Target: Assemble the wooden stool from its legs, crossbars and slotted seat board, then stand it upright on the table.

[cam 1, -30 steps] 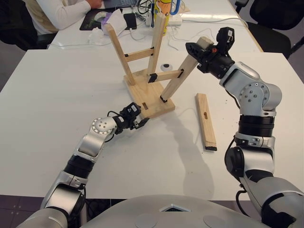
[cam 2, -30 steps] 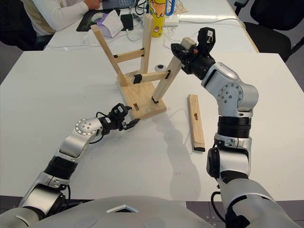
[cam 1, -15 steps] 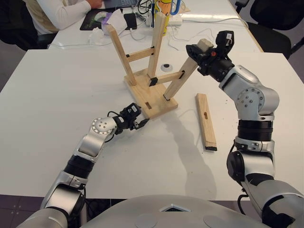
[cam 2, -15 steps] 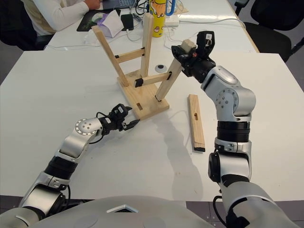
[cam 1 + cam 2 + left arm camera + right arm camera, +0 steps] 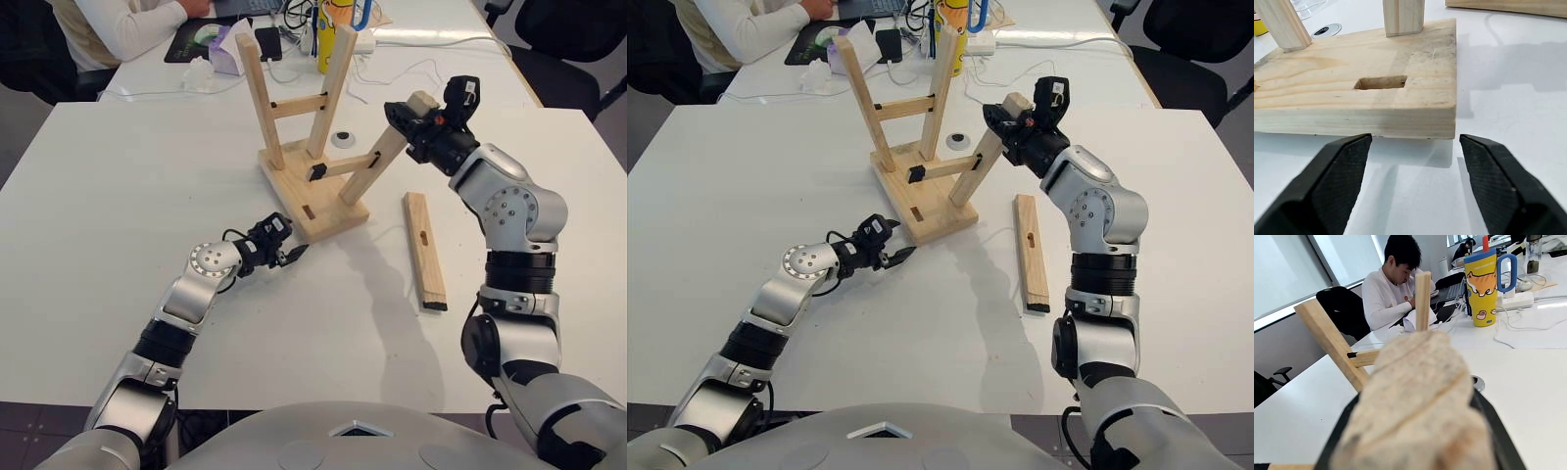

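Note:
The stool stands upside down, its slotted seat board on the table with three legs pointing up. My right gripper is shut on the top end of the slanted leg, whose crossbar has its other end free. Two taller legs are joined by another crossbar. A loose leg lies flat to the right. My left gripper rests open on the table just before the board's near corner, an empty slot facing it.
A round table grommet sits behind the stool. A yellow mug, cables and a power strip crowd the desk beyond the far edge. The table's left half and front are bare white surface.
The stool has swung so its legs stand more upright and the seat board lies flatter; my right gripper moved with the leg's top. The left arm stayed put.

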Action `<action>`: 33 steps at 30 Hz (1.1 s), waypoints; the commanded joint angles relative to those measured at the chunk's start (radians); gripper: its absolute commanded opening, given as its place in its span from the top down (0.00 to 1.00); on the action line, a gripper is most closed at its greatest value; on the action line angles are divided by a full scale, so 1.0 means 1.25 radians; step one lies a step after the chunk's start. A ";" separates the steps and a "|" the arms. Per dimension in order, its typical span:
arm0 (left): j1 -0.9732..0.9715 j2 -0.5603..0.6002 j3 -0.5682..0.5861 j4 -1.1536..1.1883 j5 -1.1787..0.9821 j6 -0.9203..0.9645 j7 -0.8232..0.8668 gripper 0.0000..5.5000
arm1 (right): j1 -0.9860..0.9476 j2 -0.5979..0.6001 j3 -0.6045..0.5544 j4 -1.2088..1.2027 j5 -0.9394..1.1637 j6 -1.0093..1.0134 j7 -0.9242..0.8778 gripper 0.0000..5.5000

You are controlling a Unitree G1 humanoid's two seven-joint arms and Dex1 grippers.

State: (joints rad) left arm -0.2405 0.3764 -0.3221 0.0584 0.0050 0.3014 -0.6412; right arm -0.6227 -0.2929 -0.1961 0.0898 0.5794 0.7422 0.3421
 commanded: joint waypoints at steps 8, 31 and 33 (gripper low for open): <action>-0.003 0.003 0.004 0.005 0.013 -0.006 -0.004 0.39 | -0.080 0.043 -0.093 -0.073 0.082 -0.008 -0.062 0.63; 0.041 -0.004 0.015 -0.028 0.022 0.008 0.033 0.39 | 0.184 -0.053 -0.029 -0.151 -0.074 0.342 -0.215 0.50; 0.038 -0.009 0.015 -0.027 0.022 0.009 0.034 0.39 | 0.215 -0.018 -0.019 -0.200 -0.079 0.367 -0.237 0.45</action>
State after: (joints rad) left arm -0.1935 0.3670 -0.3089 0.0324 0.0253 0.3038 -0.6033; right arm -0.3927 -0.3624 -0.2369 -0.0916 0.4805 1.1590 0.0755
